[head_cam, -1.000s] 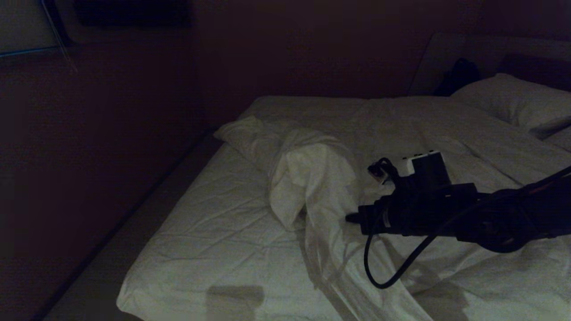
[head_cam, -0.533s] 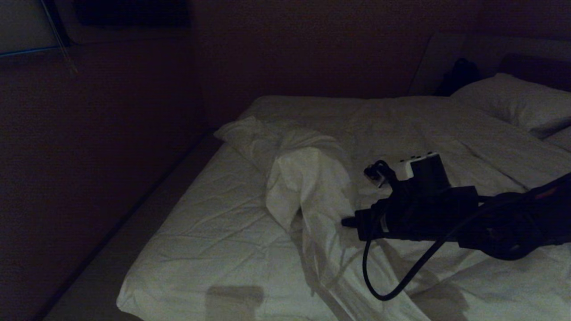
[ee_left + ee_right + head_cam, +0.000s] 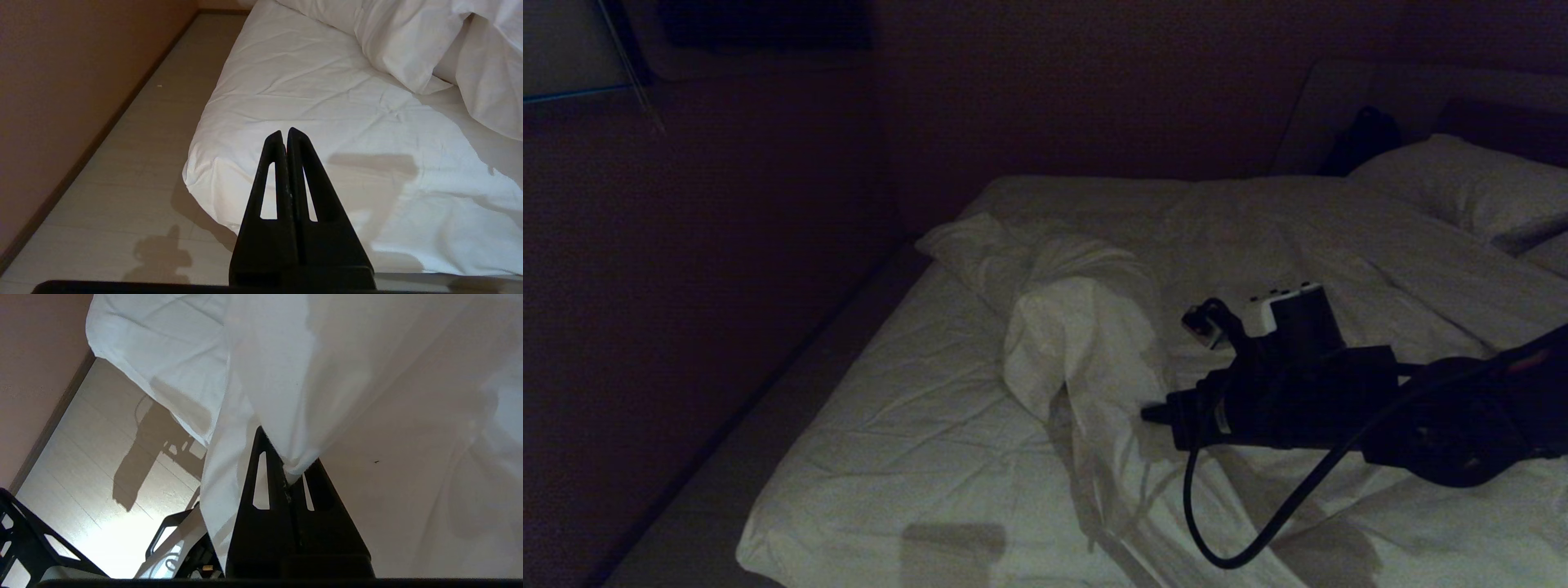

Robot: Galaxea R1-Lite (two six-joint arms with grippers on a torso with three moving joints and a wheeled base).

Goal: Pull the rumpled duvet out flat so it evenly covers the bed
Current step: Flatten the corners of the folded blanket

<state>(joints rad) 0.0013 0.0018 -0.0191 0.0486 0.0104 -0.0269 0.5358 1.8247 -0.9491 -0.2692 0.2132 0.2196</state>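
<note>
Lying at lower left of the head view, the bed's (image 3: pixel 915 457) creased fitted sheet (image 3: pixel 907 408) is bare. At centre, the bunched duvet (image 3: pixel 1086 343) rises in a ridge. Right of centre, the right gripper (image 3: pixel 1156 412) is clenched on duvet fabric. The left gripper (image 3: pixel 284 136), empty, fingers pressed together, hangs above the bed's corner.

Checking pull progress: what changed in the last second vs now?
The right gripper, shut on a fold of the duvet, slid a little toward the near-left corner of the bed, dragging the bunched fold with it; the hump shifted slightly the same way. No new grasp, no release. The left gripper hangs shut off the bed corner. Pillow, bare sheet and camera view are unchanged.
</note>
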